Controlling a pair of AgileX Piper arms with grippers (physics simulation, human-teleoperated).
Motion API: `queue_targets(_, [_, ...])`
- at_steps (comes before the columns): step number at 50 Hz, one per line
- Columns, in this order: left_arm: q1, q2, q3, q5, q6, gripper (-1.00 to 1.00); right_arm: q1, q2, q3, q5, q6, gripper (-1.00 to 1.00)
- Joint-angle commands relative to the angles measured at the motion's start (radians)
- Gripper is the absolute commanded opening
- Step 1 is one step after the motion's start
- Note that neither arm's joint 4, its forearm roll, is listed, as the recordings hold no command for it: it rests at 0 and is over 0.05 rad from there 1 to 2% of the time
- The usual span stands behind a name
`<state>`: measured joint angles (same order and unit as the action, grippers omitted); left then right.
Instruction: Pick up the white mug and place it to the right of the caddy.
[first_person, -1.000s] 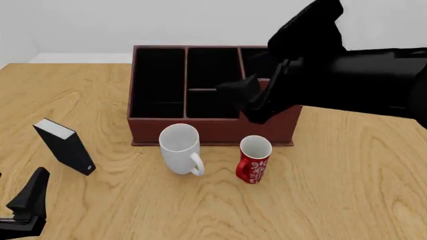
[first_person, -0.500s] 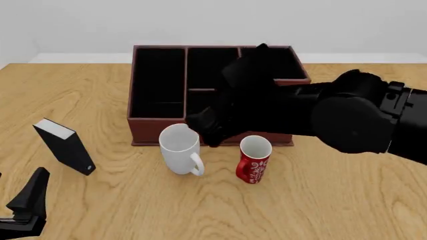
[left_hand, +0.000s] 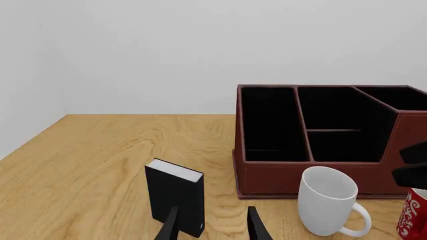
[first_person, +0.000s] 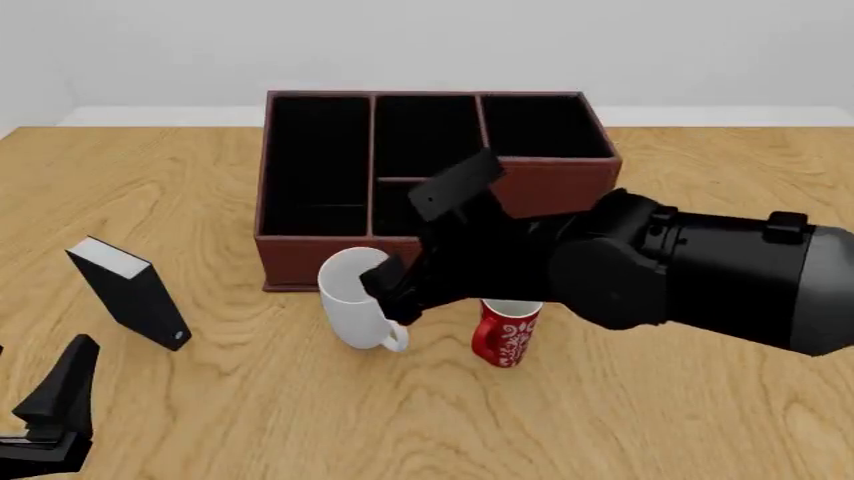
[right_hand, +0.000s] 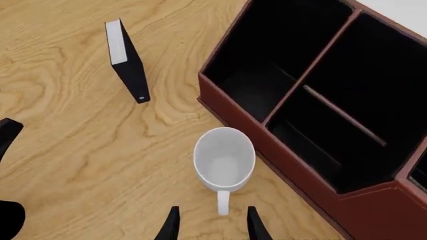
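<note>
The white mug (first_person: 350, 312) stands upright on the table just in front of the caddy (first_person: 314, 249), its handle toward the near side. My right gripper (first_person: 391, 290) hovers over the mug's near right rim, open and holding nothing. In the right wrist view the mug (right_hand: 224, 159) lies straight ahead, and its handle points into the gap of my right gripper (right_hand: 212, 227). The caddy (right_hand: 297, 172) is just past it. My left gripper (first_person: 60, 405) rests open at the near left corner. Its wrist view shows the left gripper (left_hand: 212, 229), the mug (left_hand: 327, 200) and the caddy (left_hand: 300, 176).
A red mug with a white pattern (first_person: 505, 335) stands close to the right of the white mug, partly under my right arm. A small black box with a white top (first_person: 127, 290) stands at the left. Bare wood lies to the right of the caddy.
My right arm has swung down and to the left, from above the caddy's right side to low over the white mug. The left arm and all objects have stayed put.
</note>
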<state>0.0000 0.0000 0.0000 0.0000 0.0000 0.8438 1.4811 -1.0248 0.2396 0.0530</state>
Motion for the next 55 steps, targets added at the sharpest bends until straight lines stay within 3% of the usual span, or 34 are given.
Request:
queue_targets(1, [0.000,0.000,0.000,0.000,0.000,1.00,-0.008,0.050,0.011,-0.026,0.018,1.00])
queue_targets(10, [0.000,0.000,0.000,0.000,0.000,1.00,-0.039,0.097,0.015,-0.052,0.031,1.00])
queue_targets(55, [0.000,0.000,0.000,0.000,0.000,1.00,-0.016,0.256,0.005,-0.100,0.067,1.00])
